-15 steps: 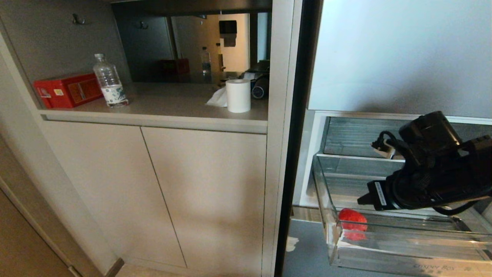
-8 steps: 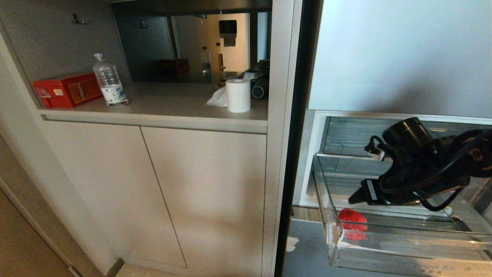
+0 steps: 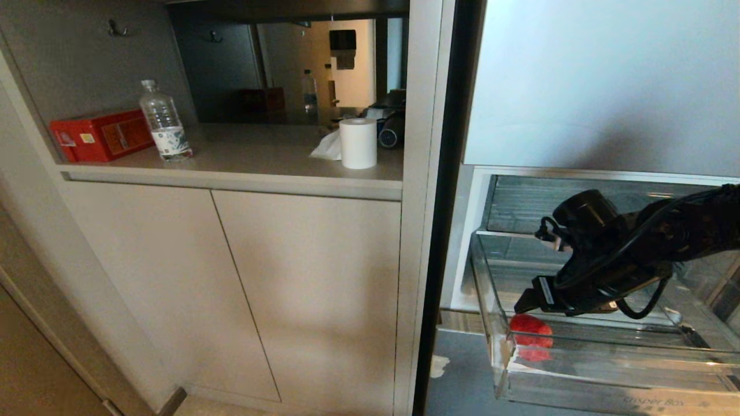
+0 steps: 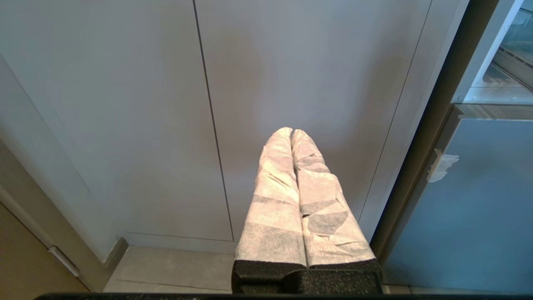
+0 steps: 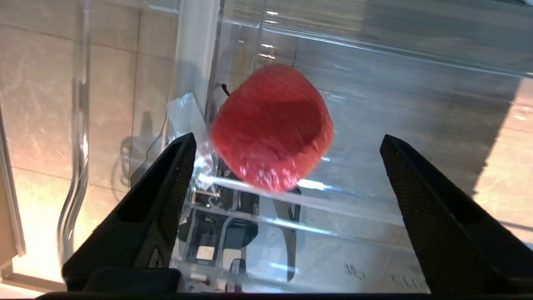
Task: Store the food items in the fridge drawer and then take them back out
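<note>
Since a second ago, the right end effector (image 3: 523, 301) has sunk toward the drawer's left corner, fingers spread wide and empty, at 12 o'clock of the red apple (image 5: 271, 125). That apple lies inside the fridge drawer (image 3: 578, 381), so retrieval looks to be starting. Left end effector (image 4: 291, 135) is parked, pinched together, facing the cabinet doors (image 4: 166, 104).

Red apple (image 5: 270, 125) in clear drawer (image 3: 607, 393), left corner
</note>
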{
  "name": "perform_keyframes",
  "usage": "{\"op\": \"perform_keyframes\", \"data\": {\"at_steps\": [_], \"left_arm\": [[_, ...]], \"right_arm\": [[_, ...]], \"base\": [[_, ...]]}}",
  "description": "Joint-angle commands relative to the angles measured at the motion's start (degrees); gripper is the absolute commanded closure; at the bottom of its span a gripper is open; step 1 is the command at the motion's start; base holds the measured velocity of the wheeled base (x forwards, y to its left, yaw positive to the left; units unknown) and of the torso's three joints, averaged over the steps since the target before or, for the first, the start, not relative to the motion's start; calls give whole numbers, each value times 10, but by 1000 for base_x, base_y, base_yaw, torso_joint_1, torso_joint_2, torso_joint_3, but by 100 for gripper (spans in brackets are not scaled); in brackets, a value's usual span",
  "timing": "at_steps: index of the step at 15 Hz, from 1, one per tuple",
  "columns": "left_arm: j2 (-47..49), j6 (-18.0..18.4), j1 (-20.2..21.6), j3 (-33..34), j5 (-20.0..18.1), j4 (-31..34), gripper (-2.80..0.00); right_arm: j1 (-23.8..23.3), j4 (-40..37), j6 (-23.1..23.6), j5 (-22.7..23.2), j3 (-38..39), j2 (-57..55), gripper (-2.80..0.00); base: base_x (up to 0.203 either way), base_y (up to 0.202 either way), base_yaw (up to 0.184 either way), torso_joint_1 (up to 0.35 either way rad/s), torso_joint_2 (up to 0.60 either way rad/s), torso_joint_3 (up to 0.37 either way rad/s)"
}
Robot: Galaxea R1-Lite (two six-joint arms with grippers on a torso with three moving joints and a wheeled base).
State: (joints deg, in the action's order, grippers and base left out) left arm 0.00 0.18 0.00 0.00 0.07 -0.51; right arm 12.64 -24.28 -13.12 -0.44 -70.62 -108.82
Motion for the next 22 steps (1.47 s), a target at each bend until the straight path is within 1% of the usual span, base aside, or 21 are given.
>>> {"op": "perform_keyframes", "data": {"at_steps": [1, 8, 11, 20, 21, 22], "left_arm": [[1, 0, 0, 1, 0, 0, 0], [0, 0, 0, 1, 0, 0, 0], [1, 0, 0, 1, 0, 0, 0], [1, 0, 0, 1, 0, 0, 0], [0, 0, 0, 1, 0, 0, 0], [1, 0, 0, 1, 0, 0, 0]], "right_arm": [[0, -2, 0, 0, -8, -27, -280], [0, -5, 1, -5, -17, -65, -280], [1, -28, 3, -4, -20, -76, -280], [3, -29, 6, -4, -21, -103, -280], [4, -29, 5, -4, -22, -105, 0], [5, -29, 5, -4, -22, -107, 0]], "base": [[0, 0, 0, 0, 0, 0], [0, 0, 0, 0, 0, 0], [0, 0, 0, 0, 0, 0], [0, 0, 0, 0, 0, 0], [0, 0, 0, 0, 0, 0], [0, 0, 0, 0, 0, 0]]}}
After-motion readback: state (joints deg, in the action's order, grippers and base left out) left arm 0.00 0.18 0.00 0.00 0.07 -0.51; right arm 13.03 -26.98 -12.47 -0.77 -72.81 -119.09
